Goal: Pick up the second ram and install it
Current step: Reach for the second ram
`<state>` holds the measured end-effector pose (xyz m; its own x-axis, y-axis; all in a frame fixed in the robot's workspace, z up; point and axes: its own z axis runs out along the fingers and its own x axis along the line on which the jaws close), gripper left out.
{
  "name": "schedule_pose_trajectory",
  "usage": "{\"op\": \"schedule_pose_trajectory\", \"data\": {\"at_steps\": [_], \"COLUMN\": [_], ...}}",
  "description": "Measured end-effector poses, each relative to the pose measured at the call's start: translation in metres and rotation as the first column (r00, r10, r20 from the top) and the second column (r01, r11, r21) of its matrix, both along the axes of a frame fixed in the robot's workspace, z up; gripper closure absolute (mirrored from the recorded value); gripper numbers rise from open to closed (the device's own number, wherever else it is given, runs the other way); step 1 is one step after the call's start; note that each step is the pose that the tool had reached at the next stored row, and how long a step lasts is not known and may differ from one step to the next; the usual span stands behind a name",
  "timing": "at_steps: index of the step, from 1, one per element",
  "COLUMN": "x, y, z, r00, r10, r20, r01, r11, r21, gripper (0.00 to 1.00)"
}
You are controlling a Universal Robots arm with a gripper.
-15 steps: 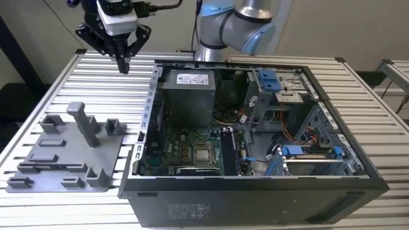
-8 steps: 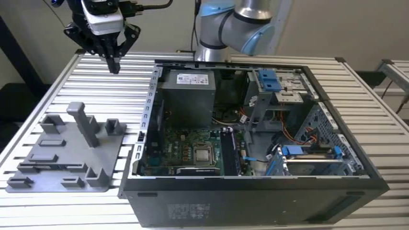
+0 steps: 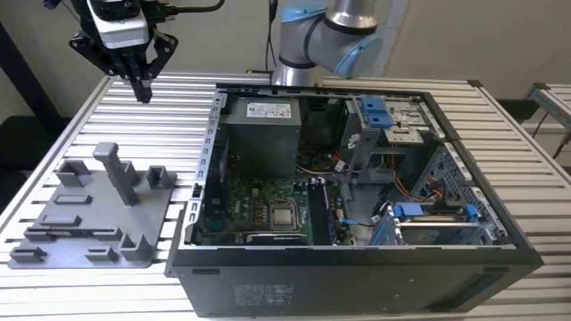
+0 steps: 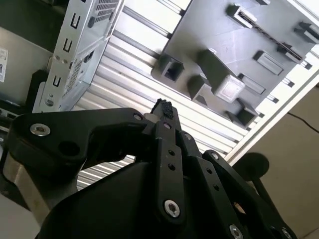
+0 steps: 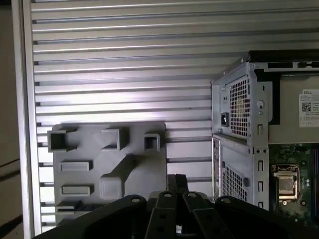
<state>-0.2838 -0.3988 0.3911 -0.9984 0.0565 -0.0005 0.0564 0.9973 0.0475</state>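
Setting. A work table (image 3: 499, 120) of ribbed, silver-grey metal slats fills the scene; its slats run across the exterior view and catch even, diffuse light. Behind it stands a plain pale wall (image 3: 482, 40). At the exterior view's right, the corner of a second slatted table (image 3: 555, 100) stands apart from the first. In the first wrist view the slats (image 5: 124, 50) carry a brighter band of reflected light, and a brownish floor (image 5: 10, 99) lies beyond the table's framed edge.
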Motion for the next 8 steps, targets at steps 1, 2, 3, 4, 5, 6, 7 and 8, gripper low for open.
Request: {"op": "schedule_pose_trajectory", "data": {"at_steps": [1,2,3,4,5,6,7,8], "x": [-0.0029,-0.0062,-0.0092,-0.0122,-0.0152,-0.0181,-0.021,-0.0238], "y": [0.0,0.0,0.0,0.0,0.0,0.0,0.0,0.0], "z": [0.0,-0.0001,-0.0001,-0.0001,-0.0002,-0.0003,-0.0003,-0.0004], "r00": [1.0,1.0,1.0,1.0,1.0,1.0,1.0,1.0], "r10": [0.0,0.0,0.0,0.0,0.0,0.0,0.0,0.0], "r20": [-0.0002,-0.0003,-0.0005,-0.0007,-0.0009,-0.0011,-0.0014,-0.0017], "r01": [0.0,0.0,0.0,0.0,0.0,0.0,0.0,0.0], "r11": [1.0,1.0,1.0,1.0,1.0,1.0,1.0,1.0], "r21": [0.0,-0.0001,0.0,0.0,0.0,0.0,0.0,0.0], "gripper": [0.89,0.89,0.89,0.89,0.89,0.89,0.89,0.89]}}
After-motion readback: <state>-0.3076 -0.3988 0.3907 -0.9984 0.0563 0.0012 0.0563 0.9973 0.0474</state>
